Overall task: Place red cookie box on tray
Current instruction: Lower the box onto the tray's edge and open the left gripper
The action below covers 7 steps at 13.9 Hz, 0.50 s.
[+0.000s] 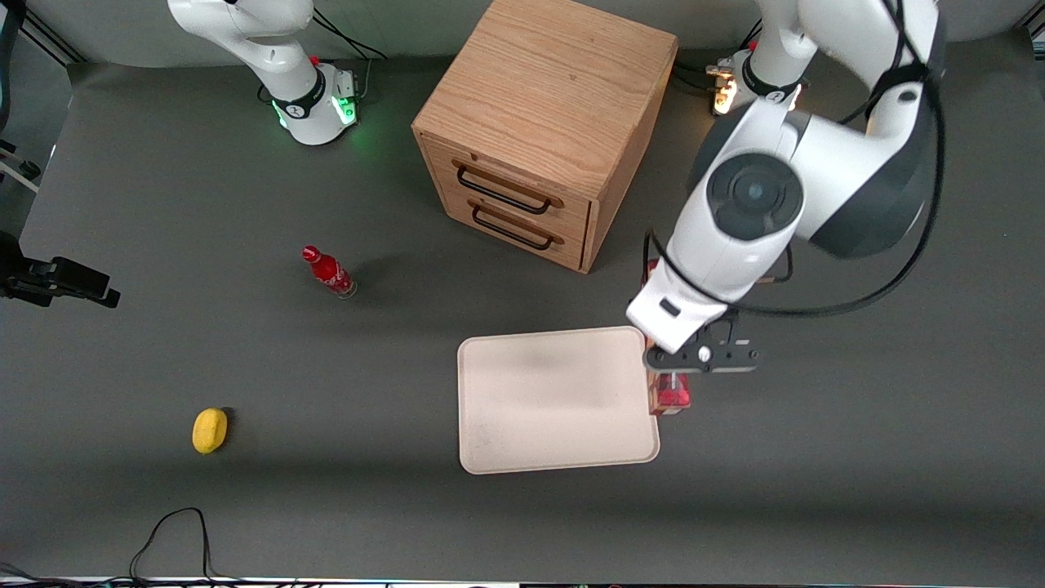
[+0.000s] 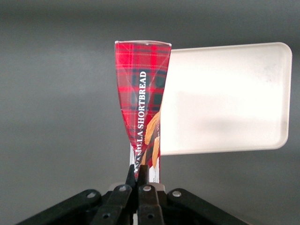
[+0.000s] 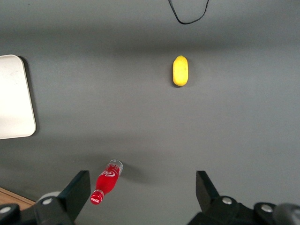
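My left gripper (image 1: 672,376) (image 2: 139,172) is shut on the red cookie box (image 1: 671,398) (image 2: 140,93), pinching one end of it. The tartan box is held edge-on, its long side running away from the fingers. It hangs right beside the rim of the cream-white tray (image 1: 555,400) (image 2: 225,93) on the side toward the working arm's end of the table. In the left wrist view the box's edge overlaps the tray's rim. Nothing lies on the tray. The arm's wrist hides most of the box in the front view.
A wooden two-drawer cabinet (image 1: 547,122) stands farther from the front camera than the tray. A small red bottle (image 1: 328,272) (image 3: 107,182) and a yellow object (image 1: 210,429) (image 3: 180,71) lie toward the parked arm's end. A black cable (image 1: 171,531) loops near the front edge.
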Each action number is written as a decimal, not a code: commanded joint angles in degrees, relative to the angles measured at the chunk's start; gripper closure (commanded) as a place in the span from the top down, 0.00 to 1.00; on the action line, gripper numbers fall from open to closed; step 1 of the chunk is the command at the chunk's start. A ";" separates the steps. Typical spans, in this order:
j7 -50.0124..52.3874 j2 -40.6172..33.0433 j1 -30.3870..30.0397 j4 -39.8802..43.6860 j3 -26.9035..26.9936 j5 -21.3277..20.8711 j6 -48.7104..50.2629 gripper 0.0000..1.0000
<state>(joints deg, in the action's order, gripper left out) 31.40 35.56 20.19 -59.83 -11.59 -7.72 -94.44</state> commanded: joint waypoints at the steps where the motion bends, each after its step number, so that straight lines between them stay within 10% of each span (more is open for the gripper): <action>1: 0.33 6.08 0.03 1.83 0.07 -0.90 -4.51 0.00; 7: 0.07 11.71 -0.85 -4.86 0.25 -1.16 -18.05 0.00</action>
<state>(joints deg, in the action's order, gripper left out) 31.35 47.45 19.70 -63.03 -11.41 -8.07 -110.04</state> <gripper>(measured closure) 0.978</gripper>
